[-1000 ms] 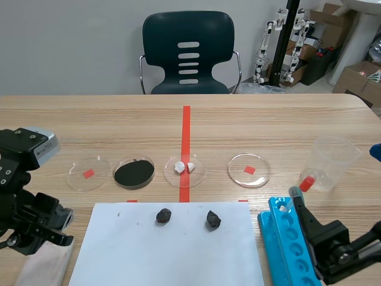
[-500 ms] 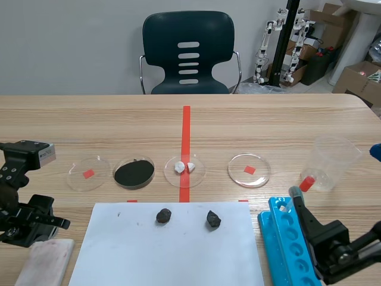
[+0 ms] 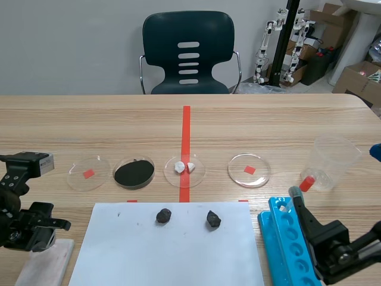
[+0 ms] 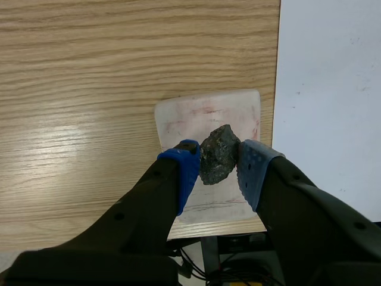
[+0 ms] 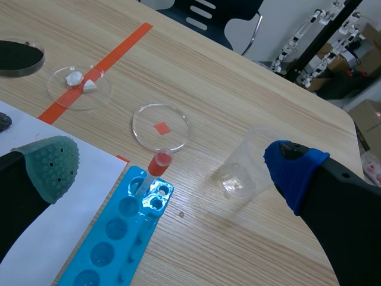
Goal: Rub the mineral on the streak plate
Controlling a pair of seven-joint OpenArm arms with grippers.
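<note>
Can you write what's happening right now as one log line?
left gripper: shut on mineral | streak plate: under mineral | right gripper: open

A dark green chair (image 3: 161, 47) stands behind the wooden table (image 3: 268, 119), before a plain grey wall (image 3: 71, 47).

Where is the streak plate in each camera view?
Scene view: streak plate at the near left, left of the white paper.
Left wrist view: beneath the left gripper, which grips the mineral.
Right wrist view: not in it.
Shared landmark: the white paper, seen in all three.
</note>
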